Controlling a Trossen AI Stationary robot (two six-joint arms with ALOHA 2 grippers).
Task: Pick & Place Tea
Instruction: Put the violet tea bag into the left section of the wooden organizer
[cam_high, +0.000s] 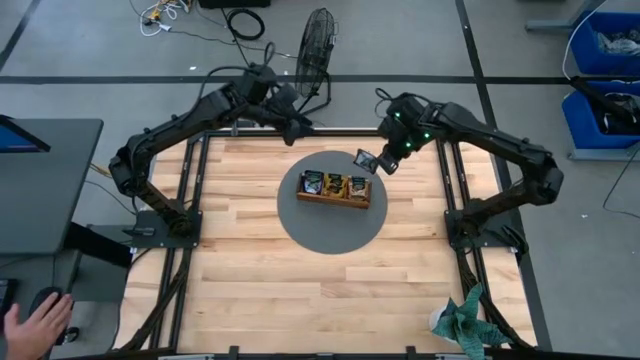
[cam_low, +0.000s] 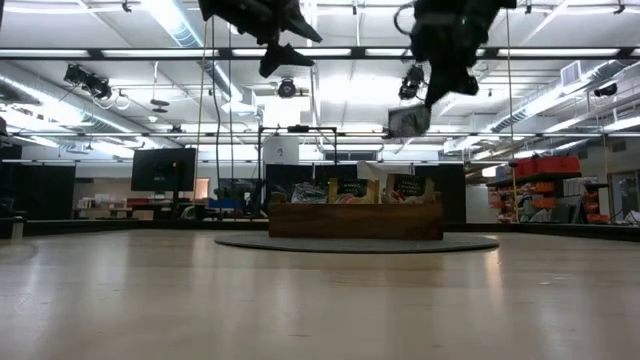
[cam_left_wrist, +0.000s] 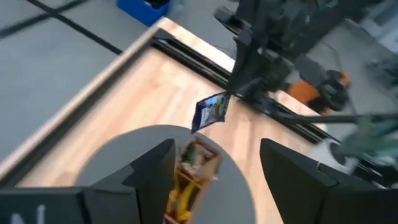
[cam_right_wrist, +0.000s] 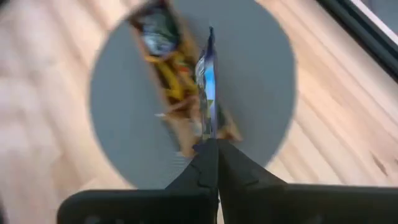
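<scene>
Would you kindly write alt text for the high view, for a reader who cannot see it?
Seen from above, the right gripper holds a blue tea sachet in the air just beyond the wooden tray of tea on a round grey mat. The left gripper is moving near the table's far edge.

— Where's the blue tea sachet (cam_high: 367, 159)?
— Pinched between the right gripper's (cam_high: 377, 163) closed fingertips, hanging in the air.
— The others (cam_high: 335, 185)?
— Below that gripper, upright in a row.
</scene>
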